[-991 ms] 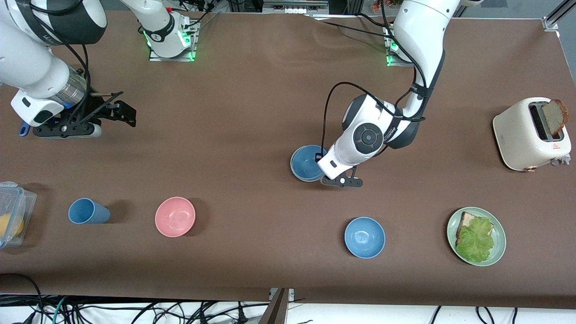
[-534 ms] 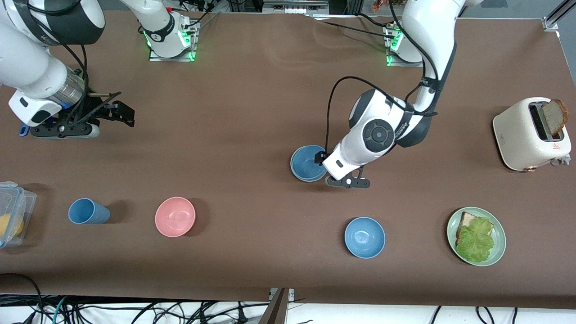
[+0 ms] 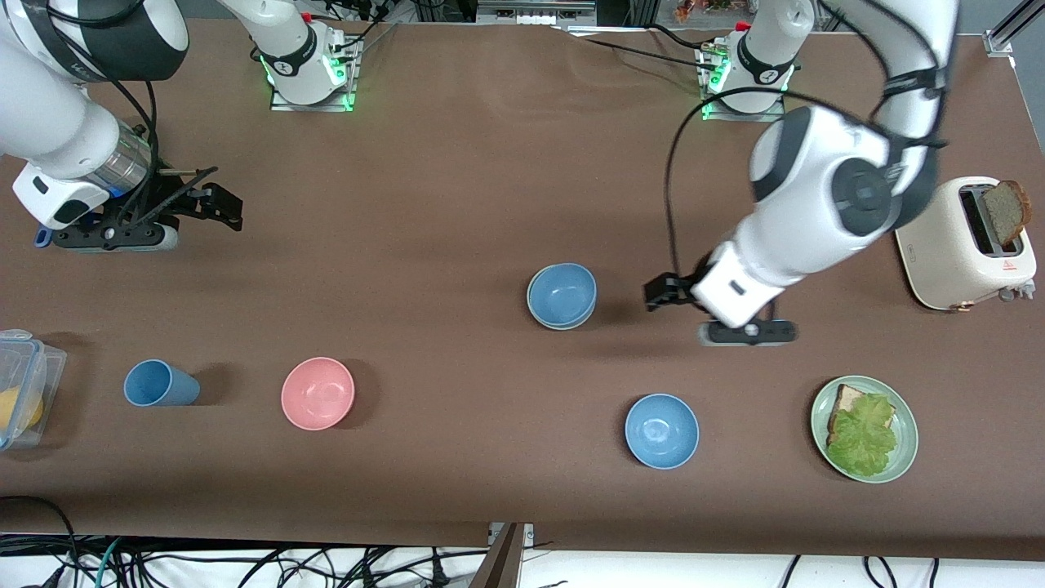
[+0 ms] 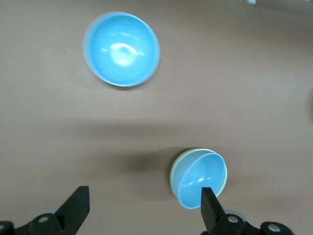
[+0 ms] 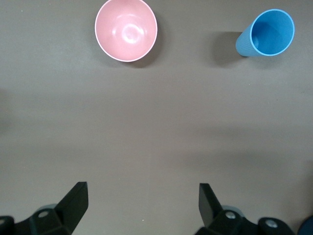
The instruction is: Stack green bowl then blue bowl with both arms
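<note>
The steel-blue bowl (image 3: 562, 292) sits nested inside the pale green bowl (image 3: 563, 326) near the table's middle; only the green rim shows under it. In the left wrist view the blue bowl (image 4: 201, 177) shows with the green rim (image 4: 172, 175) around it. My left gripper (image 3: 668, 292) is open and empty, in the air beside the stack toward the left arm's end of the table, apart from it; it also shows in the left wrist view (image 4: 144, 205). My right gripper (image 3: 214, 201) is open and empty over bare table near the right arm's end, waiting; it also shows in the right wrist view (image 5: 142, 205).
A sky-blue bowl (image 3: 661, 430) lies nearer the front camera than the stack. A pink bowl (image 3: 317, 393), a blue cup (image 3: 159, 384) and a clear container (image 3: 24, 384) lie toward the right arm's end. A green plate (image 3: 908, 425) with bread and lettuce and a toaster (image 3: 947, 245) stand toward the left arm's end.
My left arm has pulled away from the stacked bowls toward its own end of the table and risen. The blue bowl stays in the green bowl. The right arm has barely moved.
</note>
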